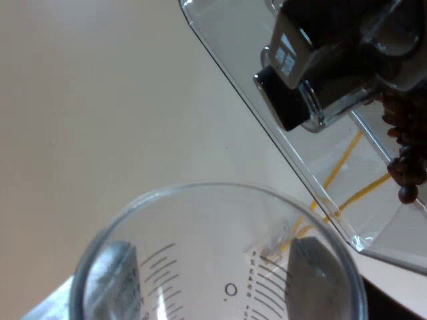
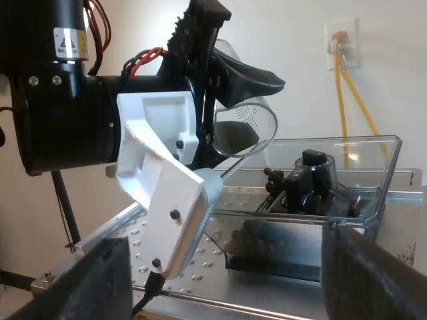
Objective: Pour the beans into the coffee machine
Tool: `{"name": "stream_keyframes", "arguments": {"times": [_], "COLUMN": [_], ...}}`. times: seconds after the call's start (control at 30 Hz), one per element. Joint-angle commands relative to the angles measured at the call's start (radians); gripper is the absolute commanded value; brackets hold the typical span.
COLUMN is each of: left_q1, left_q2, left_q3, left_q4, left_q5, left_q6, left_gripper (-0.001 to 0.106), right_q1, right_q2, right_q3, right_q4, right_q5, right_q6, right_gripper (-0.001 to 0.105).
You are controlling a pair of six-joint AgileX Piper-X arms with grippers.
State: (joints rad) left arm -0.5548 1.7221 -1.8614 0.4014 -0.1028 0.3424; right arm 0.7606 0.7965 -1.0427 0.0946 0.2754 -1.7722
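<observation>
Clear measuring glass (image 1: 223, 263) in left jaws' grip, aslant above bean hopper (image 2: 360, 157); right jaws apart, empty.

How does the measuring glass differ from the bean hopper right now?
The measuring glass is round with printed scale lines, while the bean hopper is straight-walled and shows no marks. The measuring glass is tilted and held by the left gripper over the bean hopper, which stands level. The measuring glass is also the smaller of the two. Both are see-through.
</observation>
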Motion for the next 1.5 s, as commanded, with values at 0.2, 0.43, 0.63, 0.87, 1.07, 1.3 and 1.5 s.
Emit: {"name": "stream_keyframes", "arguments": {"times": [0.2, 0.43, 0.63, 0.87, 1.07, 1.3, 1.5], "left_q1": [0.008, 0.008, 0.008, 0.008, 0.008, 0.031, 0.131], "left_q2": [-0.006, -0.018, -0.064, -0.118, -0.16, -0.249, -0.311], "left_q3": [-0.004, -0.004, -0.004, -0.004, -0.004, -0.004, -0.004], "left_q4": [-0.026, -0.049, -0.049, -0.002, 0.0, 0.18, 0.329], "left_q5": [-0.021, -0.159, -0.201, -0.234, -0.362, -0.323, -0.175], "left_q6": [-0.209, -0.525, -0.66, -0.8, -0.991, -1.225, -1.418], "left_gripper": [0.029, 0.029, 0.029, 0.029, 0.029, 0.029, 0.029], "right_q1": [0.002, 0.002, 0.002, 0.002, 0.002, 0.002, 0.002], "right_q2": [-0.012, -0.012, -0.012, -0.012, -0.012, -0.012, -0.012], "right_q3": [-0.007, -0.007, -0.007, -0.007, -0.007, -0.007, -0.007], "right_q4": [-0.007, -0.007, -0.007, -0.007, -0.007, -0.007, -0.004], "right_q5": [-0.01, -0.01, -0.01, -0.01, -0.01, -0.01, -0.01], "right_q6": [-0.003, -0.003, -0.003, -0.003, -0.003, -0.003, -0.003], "right_gripper": [0.062, 0.062, 0.062, 0.062, 0.062, 0.062, 0.062]}}
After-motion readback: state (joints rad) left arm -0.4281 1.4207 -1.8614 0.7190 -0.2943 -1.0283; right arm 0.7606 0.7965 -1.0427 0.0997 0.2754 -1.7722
